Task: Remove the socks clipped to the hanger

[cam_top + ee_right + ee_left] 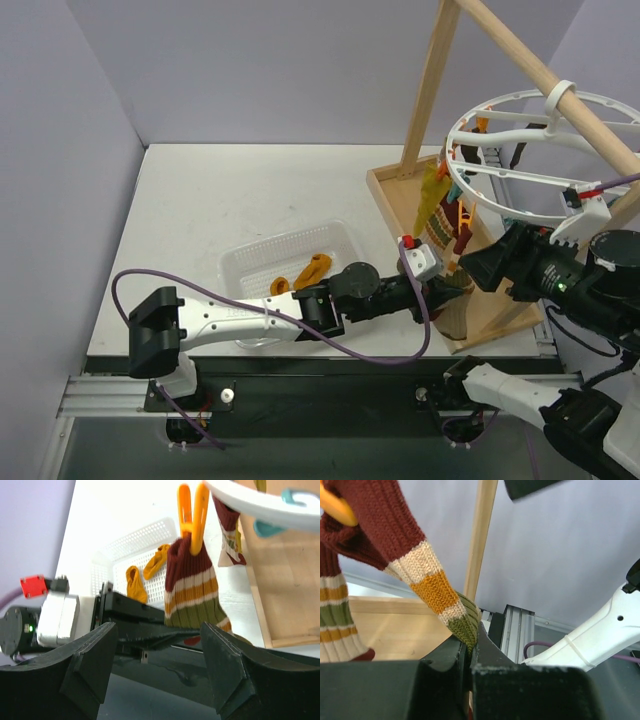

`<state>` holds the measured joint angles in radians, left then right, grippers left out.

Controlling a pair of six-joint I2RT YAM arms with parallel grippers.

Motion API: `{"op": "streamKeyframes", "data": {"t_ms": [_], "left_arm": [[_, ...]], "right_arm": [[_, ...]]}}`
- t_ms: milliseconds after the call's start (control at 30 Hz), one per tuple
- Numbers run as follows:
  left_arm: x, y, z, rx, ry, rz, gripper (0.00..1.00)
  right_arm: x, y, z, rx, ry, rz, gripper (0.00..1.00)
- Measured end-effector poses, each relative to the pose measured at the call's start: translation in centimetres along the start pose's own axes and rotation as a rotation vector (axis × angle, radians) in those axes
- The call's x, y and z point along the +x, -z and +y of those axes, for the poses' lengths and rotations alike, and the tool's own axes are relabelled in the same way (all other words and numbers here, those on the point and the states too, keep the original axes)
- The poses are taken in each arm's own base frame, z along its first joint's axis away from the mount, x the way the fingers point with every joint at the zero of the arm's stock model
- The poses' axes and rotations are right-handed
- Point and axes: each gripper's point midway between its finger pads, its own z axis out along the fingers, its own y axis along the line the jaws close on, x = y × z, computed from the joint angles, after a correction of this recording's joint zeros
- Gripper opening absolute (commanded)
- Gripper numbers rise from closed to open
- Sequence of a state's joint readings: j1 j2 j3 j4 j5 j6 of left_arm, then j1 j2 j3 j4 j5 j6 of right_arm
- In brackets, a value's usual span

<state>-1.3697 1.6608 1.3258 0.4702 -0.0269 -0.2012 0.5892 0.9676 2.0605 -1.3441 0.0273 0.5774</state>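
Note:
The white round hanger point(520, 125) hangs from a wooden pole at the right. A striped sock point(192, 585), maroon with cream, orange and green bands, hangs from an orange clip point(192, 515) on the hanger's ring point(260, 502). My left gripper point(470, 642) is shut on the green lower end of this sock point(462, 622), reaching in from the left point(448, 290). My right gripper point(160, 645) stands open just in front of the sock, nothing between its fingers point(95, 655). A mustard-yellow sock point(432, 195) and another patterned sock point(227, 535) also hang from the ring.
A white mesh basket point(250, 262) on the table holds two mustard-yellow socks point(135, 582). The wooden frame's base point(395, 200) and slanted pole point(540, 70) stand around the hanger. A teal clip point(265, 527) hangs from the ring.

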Motion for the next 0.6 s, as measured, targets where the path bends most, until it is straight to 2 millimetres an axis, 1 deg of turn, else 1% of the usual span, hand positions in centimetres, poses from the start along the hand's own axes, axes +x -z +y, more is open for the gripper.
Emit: {"op": "streamKeyframes", "data": {"t_ms": [200,400,600], "left_arm": [[0.0,0.7,0.2,-0.017,-0.001,0.007,0.0],[-0.5,1.1,0.6,-0.044,-0.013,-0.002,0.0],[-0.2,1.2,0.9,-0.054,-0.023,0.006,0.0]], "right_arm": [[-2.2,-2.1,0.4,0.068,0.001,-0.017,0.67],[-3.0,-4.3,-0.5,0.177,0.018,-0.021,0.66],[-3.5,-5.9,-0.8,0.255,0.061,-0.043,0.62]]}}
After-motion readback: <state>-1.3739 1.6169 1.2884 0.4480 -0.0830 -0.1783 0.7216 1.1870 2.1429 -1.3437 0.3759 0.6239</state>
